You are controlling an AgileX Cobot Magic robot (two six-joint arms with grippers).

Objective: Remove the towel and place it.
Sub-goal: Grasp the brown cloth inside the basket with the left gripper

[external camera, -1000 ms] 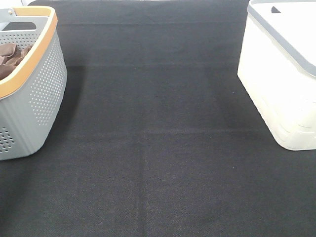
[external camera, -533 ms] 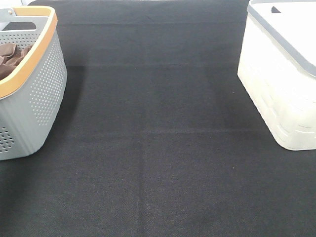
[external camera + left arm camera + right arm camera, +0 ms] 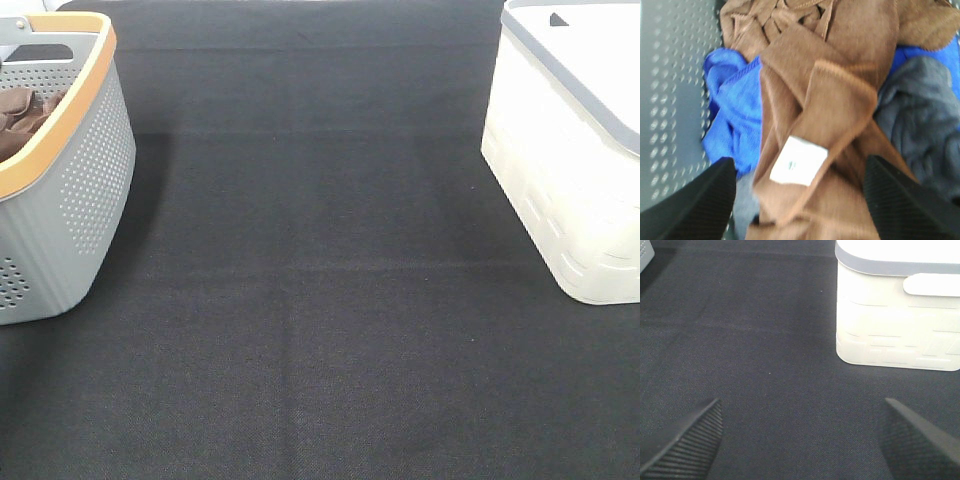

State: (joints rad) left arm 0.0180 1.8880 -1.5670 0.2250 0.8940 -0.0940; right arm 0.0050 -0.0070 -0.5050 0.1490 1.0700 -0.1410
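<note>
The towel (image 3: 825,100) lies crumpled inside the grey basket (image 3: 80,200), on top of the other laundry there. It is reddish-brown and folded over itself in thick ridges, with its small white label (image 3: 798,161) facing up. A blue cloth (image 3: 735,115) lies beside it and partly under it on one side, against the basket's perforated wall. A dark grey cloth (image 3: 920,115) lies on the other side, with a little more blue showing past it. From the high camera only a brown bit of the towel shows over the basket's orange rim (image 3: 70,100).

The left gripper (image 3: 799,170) hangs close above the towel. Its two black fingers (image 3: 695,205) are spread wide, one on each side of the label, and grip nothing. Whether the fingertips touch the fabric cannot be told.

The basket stands at the left edge of the black table cover (image 3: 320,300). A white bin (image 3: 570,180) with a grey rim stands at the right edge, well apart from the basket.

The right gripper (image 3: 802,410) hovers over the black cover near the white bin. Its ribbed black fingers are spread wide too, with nothing between them but the dark cover below.
</note>
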